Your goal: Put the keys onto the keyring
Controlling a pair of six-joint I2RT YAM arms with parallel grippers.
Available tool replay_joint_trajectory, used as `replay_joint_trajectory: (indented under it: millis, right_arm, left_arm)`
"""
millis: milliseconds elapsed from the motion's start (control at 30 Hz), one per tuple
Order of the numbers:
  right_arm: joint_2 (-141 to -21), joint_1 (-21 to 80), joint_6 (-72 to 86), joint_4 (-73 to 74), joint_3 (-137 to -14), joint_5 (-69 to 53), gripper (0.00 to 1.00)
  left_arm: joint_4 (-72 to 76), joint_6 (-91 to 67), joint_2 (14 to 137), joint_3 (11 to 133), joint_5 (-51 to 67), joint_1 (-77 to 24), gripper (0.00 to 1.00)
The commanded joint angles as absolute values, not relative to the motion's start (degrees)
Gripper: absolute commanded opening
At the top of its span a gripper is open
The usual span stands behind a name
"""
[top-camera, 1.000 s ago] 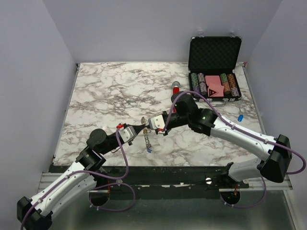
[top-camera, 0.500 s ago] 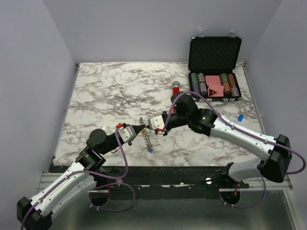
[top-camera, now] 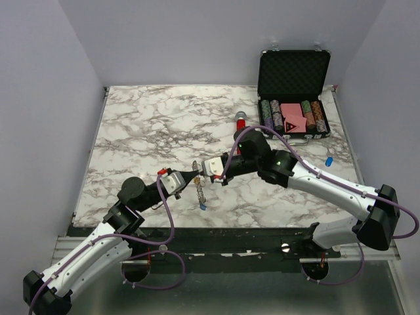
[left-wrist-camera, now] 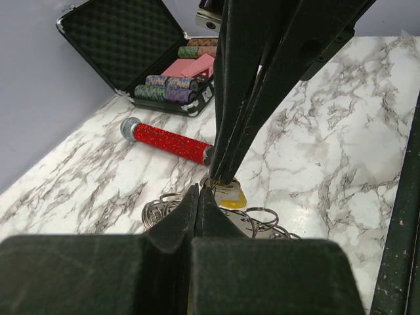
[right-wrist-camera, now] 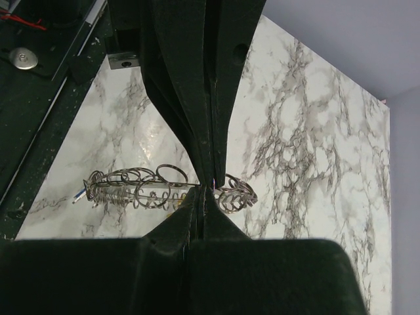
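Keyring (top-camera: 200,191): near front centre of table; tilted up a moment earlier, now back hanging lengthwise beneath the fingertips. Left gripper (top-camera: 194,176), right gripper (top-camera: 203,176): both pressed together, tip to tip at its upper end. Yellow key (left-wrist-camera: 231,196): at right tips; threading judged unfinished.

Lighting: bright, even and diffuse from overhead. Shadows: soft and faint beneath both arms on the marble desk (top-camera: 144,125).
Glare: white sheen on the desk near the keyring (right-wrist-camera: 164,187) in both wrist views.
Focus: top view sharp. The left end effector (left-wrist-camera: 199,190) and right end effector (right-wrist-camera: 205,190) are blurred, featureless black up close.
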State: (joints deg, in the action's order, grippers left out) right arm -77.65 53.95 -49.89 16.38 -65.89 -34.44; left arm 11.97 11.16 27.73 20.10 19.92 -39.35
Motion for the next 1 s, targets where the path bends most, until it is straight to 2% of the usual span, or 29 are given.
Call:
replay_joint_trajectory:
  millis: [0, 967]
  right_arm:
    - [-77.4, 53.9, -46.5, 18.5, -63.9, -30.9, 0.0]
    - [-76.6, 54.0, -39.0, 12.4, -62.2, -32.7, 0.0]
  left_arm:
    - [21.0, 10.8, 26.4, 20.9, 18.3, -38.9, 0.0]
    - [23.2, 6.8, 27.8, 20.7, 13.0, -38.9, 0.0]
